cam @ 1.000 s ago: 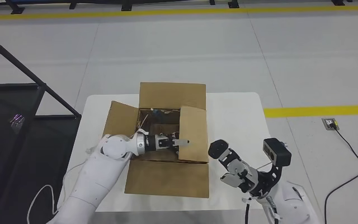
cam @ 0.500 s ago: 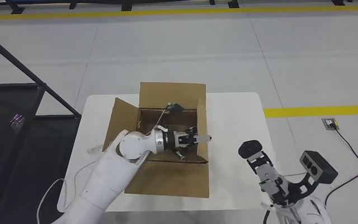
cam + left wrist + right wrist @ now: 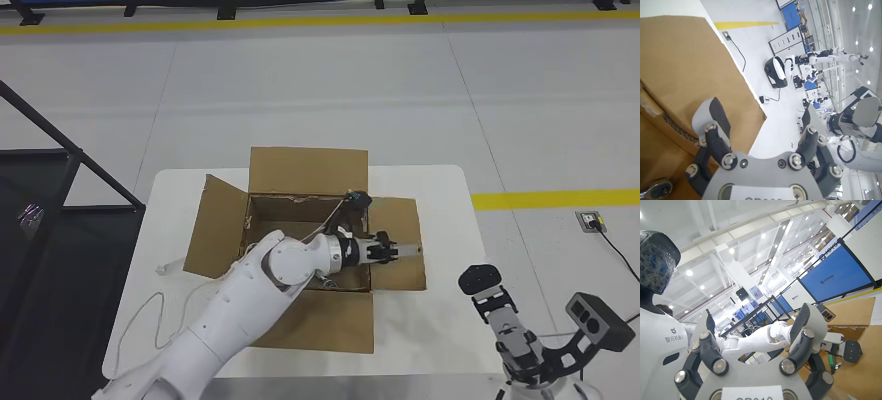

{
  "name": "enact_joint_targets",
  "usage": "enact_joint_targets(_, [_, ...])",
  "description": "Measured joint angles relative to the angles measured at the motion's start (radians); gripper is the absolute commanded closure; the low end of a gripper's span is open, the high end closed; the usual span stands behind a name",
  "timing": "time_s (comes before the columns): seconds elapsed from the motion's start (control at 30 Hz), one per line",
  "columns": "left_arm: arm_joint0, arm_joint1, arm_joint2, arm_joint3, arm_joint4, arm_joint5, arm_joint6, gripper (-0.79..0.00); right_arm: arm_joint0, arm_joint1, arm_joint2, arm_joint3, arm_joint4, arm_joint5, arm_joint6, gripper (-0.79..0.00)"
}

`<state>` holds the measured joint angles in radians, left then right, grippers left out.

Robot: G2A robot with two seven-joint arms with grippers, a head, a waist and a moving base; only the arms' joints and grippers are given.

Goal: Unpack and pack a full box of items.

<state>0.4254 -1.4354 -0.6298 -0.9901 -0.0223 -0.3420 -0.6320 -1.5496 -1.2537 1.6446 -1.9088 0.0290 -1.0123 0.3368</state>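
Your brown cardboard box [image 3: 308, 168] sits in the middle of the white table [image 3: 440, 190] with all four flaps open. Its right-hand flap [image 3: 398, 275] is folded outward, close to flat.

The left arm lies across the box opening, and the left gripper [image 3: 405, 250] is over that flap. Its fingers are spread and hold nothing. In the left wrist view, one finger [image 3: 719, 113] lies over the cardboard and the other is past the flap's edge. I cannot tell whether the pad actually touches the cardboard.

The right gripper [image 3: 488, 290] hangs well apart from the box, near the table's right front corner. Its fingers are also spread and empty.

A chrome ratchet head [image 3: 659, 189] shows inside the box by the left wrist.

Watch three things:
- **Flap:** it will likely stay folded outward once you lift off, because it is already close to flat.
- **Box:** pressing harder could slide the light box toward the table edge.
- **Fingers:** a spread finger could hook the flap's edge when you pull away.
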Motion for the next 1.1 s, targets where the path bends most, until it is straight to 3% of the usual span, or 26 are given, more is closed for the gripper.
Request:
enact_joint_targets(0.17, [-0.032, -0.036, 0.032, 0.062, 0.005, 0.004, 0.004, -0.785, -0.008, 0.001, -0.002, 0.011, 0.016, 0.0, -0.018, -0.785])
enact_joint_targets(0.37, [-0.046, -0.055, 0.025, 0.1, -0.009, -0.039, -0.007, -0.785, -0.007, 0.001, -0.002, 0.011, 0.015, 0.0, -0.017, -0.785])
enact_joint_targets(0.5, [-0.039, -0.044, -0.016, 0.083, -0.021, -0.087, -0.03, -0.785, -0.007, 0.001, -0.001, 0.01, 0.015, 0.001, -0.018, -0.785])
enact_joint_targets(0.63, [-0.014, -0.01, -0.1, 0.016, -0.034, -0.109, -0.063, -0.785, 0.016, 0.0, 0.0, -0.018, -0.05, 0.061, -0.02, -0.785])
enact_joint_targets(0.83, [0.123, 0.09, -0.354, -0.237, -0.026, -0.101, -0.154, -0.785, 0.105, 0.003, -0.032, -0.125, -0.295, 0.261, 0.056, -0.785])
enact_joint_targets(0.97, [0.306, 0.163, -0.606, -0.504, 0.022, -0.049, -0.195, -0.785, 0.208, 0.005, -0.113, -0.188, -0.475, 0.427, 0.158, -0.785])
enact_joint_targets(1.1, [0.487, 0.204, -0.833, -0.708, 0.014, -0.031, -0.201, -0.785, 0.351, 0.004, -0.242, -0.188, -0.641, 0.559, 0.304, -0.785])
